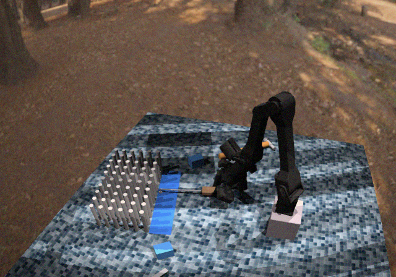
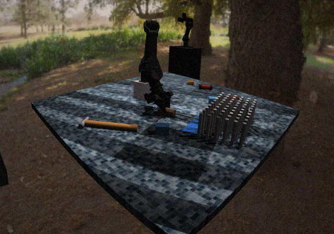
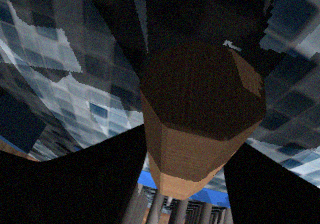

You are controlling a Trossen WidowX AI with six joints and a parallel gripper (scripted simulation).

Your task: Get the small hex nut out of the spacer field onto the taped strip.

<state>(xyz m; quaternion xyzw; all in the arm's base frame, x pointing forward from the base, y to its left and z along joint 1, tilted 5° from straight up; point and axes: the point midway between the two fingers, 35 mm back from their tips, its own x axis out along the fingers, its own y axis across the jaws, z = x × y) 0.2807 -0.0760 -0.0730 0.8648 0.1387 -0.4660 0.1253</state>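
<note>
My gripper (image 1: 215,191) (image 2: 163,110) (image 3: 187,138) is shut on the wooden handle (image 1: 208,190) (image 2: 170,110) (image 3: 202,94) of a thin metal tool, low over the table in front of the field. The tool's rod (image 1: 189,191) (image 2: 187,115) runs across the blue taped strip (image 1: 163,217) (image 2: 191,128) (image 3: 216,197). In the top view its tip is at the strip's far edge, beside the front row of spacers. The metal spacers (image 1: 133,219) (image 2: 200,125) stand upright in rows. I cannot make out the hex nut; a tiny dark spot at the rod tip is too small to tell.
A blue block (image 1: 195,161) (image 2: 162,129) and another blue block (image 1: 163,250) (image 2: 212,99) lie beyond either end of the strip. A hammer (image 2: 110,125) lies beside the arm. A red and black tool (image 2: 205,86) and a yellow object (image 2: 190,82) lie farther off.
</note>
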